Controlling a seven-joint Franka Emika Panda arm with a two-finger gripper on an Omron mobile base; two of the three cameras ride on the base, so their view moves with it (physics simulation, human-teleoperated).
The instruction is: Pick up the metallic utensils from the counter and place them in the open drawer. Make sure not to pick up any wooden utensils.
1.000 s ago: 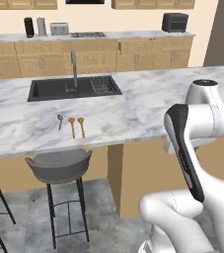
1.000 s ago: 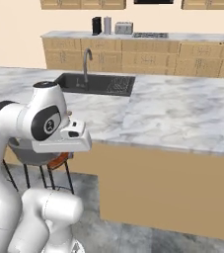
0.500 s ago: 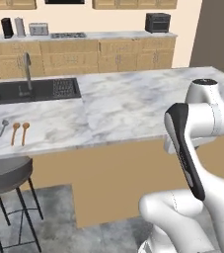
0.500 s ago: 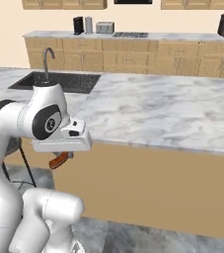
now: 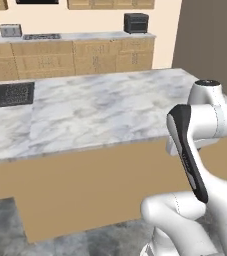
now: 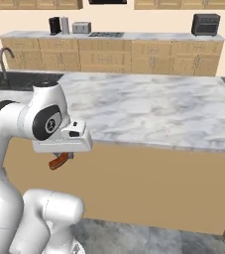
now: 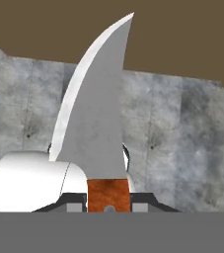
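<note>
The arm is bending low beside the counter [image 6: 148, 111] — its gripper [image 7: 108, 197] is squeezing tight on the knife [image 7: 96, 123] by its reddish handle. The silver blade is sticking out over the grey floor [image 7: 182, 143].

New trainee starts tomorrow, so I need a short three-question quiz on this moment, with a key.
1. True or false: the hand holds the knife by its reddish-brown handle.
2. In the right base view, where is the knife's handle? A) on the counter B) below the counter's edge, under the hand C) in the sink
3. Fill in: the blade is ____ in colour.

Key: 1 true; 2 B; 3 silver-grey.
</note>
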